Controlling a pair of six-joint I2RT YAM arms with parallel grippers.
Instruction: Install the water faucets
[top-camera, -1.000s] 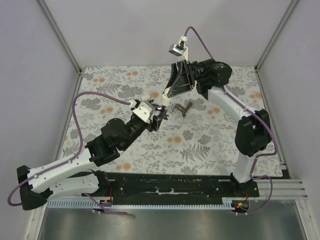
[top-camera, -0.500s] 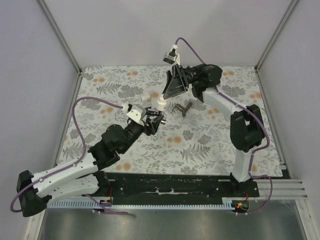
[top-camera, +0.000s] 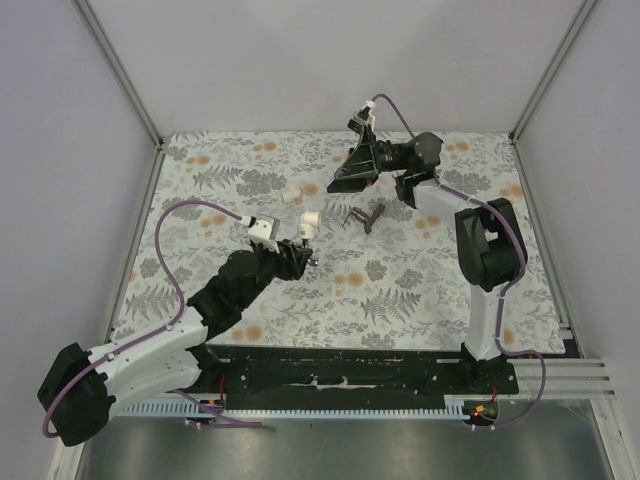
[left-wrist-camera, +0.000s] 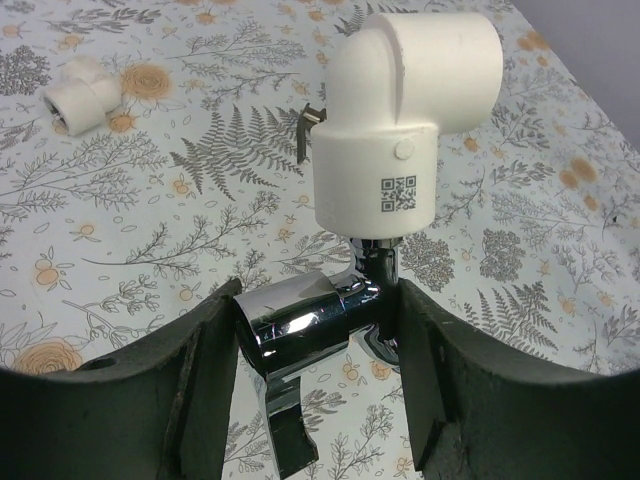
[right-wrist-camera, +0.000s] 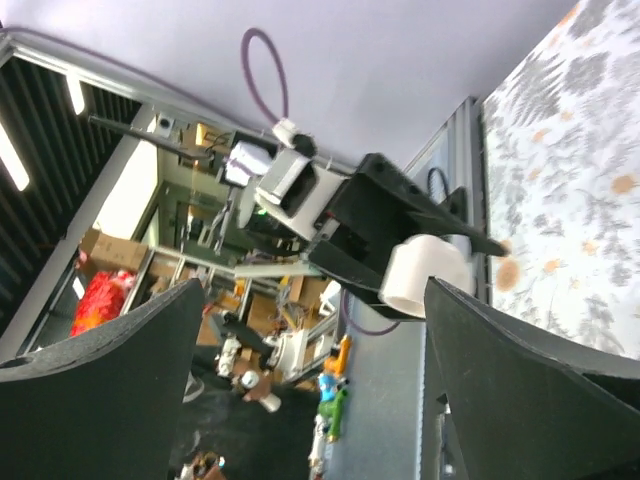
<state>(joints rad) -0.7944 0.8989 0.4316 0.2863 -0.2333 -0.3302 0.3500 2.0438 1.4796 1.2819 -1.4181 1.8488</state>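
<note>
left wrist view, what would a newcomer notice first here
A big white elbow fills the middle, sitting on a shiny chrome faucet clamped in the left gripper above the floral table. In the top view the right gripper hangs open farther back, and another faucet lies on the table near it.

We see bright, even light, soft shadows. The water faucet (left-wrist-camera: 298, 322) in the left gripper (left-wrist-camera: 316, 300) glints; beyond the right gripper (right-wrist-camera: 315, 300) the view seems blurred.
</note>
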